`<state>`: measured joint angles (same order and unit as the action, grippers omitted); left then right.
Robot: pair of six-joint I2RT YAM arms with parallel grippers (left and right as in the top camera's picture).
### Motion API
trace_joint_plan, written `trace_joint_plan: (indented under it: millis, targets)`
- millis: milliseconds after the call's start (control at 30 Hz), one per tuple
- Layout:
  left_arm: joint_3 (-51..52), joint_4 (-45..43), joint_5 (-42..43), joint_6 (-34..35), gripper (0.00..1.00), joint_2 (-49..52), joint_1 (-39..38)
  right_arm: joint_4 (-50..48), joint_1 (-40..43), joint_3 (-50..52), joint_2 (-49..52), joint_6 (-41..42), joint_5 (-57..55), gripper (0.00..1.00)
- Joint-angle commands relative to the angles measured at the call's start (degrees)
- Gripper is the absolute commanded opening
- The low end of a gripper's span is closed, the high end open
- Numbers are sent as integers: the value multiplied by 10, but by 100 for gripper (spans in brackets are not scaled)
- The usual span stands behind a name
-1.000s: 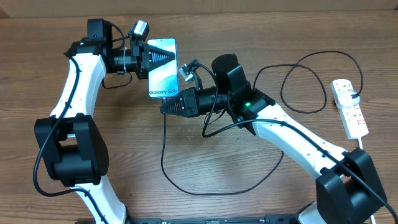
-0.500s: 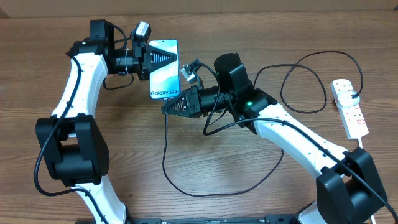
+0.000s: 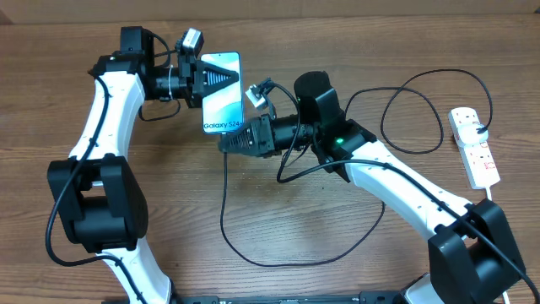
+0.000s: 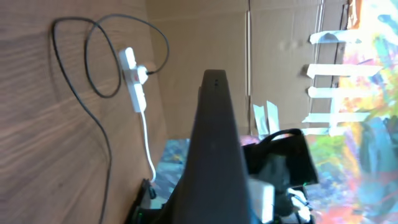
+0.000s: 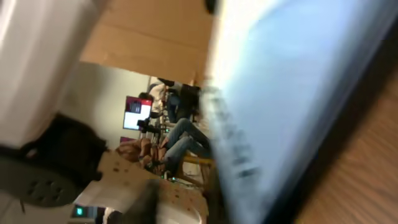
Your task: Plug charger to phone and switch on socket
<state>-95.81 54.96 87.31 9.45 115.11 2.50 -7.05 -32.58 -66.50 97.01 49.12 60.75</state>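
Observation:
My left gripper [image 3: 214, 83] is shut on the phone [image 3: 221, 114] and holds it above the table, its lit light-blue screen facing up and the "Galaxy S24" text at the near short edge. My right gripper [image 3: 229, 141] is opening around the charger's connector tip, right at that near edge. The thin black charger cable [image 3: 223, 211] hangs from it and loops over the table to a black plug in the white socket strip [image 3: 477, 156]. In the right wrist view the phone screen [image 5: 298, 81] fills much of the right half, blurred; the connector is hidden. The left wrist view shows the strip [image 4: 132, 84] and cable loops [image 4: 87, 81].
The wooden table [image 3: 101, 270] carries the cable's wide loop in front of my right arm and a second loop near the strip. The strip's thick white cord [image 3: 489, 190] runs off the near right. A cardboard wall stands behind the table.
My right gripper has crept up and left, closer to the phone's near short edge. The phone has shifted very slightly to the right.

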Motion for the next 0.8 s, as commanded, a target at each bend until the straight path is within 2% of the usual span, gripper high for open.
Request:
trace_joint_plan:
  millis: [0, 333, 367, 433, 500, 767]
  targets:
    - [1, 18, 27, -22, 4, -1, -23, -52, 41, -18, 3, -9, -101, 100]
    - [1, 19, 25, -22, 4, -1, -31, -13, 67, -18, 3, -16, -82, 100]
    - [1, 19, 25, -22, 4, -1, -33, -7, 68, -18, 3, -16, -80, 98]
    - [1, 18, 25, -22, 4, -1, -38, 11, 68, -18, 3, -16, -80, 81]
    - [1, 18, 21, -23, 5, -1, -42, 36, 68, -18, 3, -16, -77, 71]
    - [1, 19, 6, -31, 4, -1, -59, 63, 68, -18, 3, -16, -65, 62]
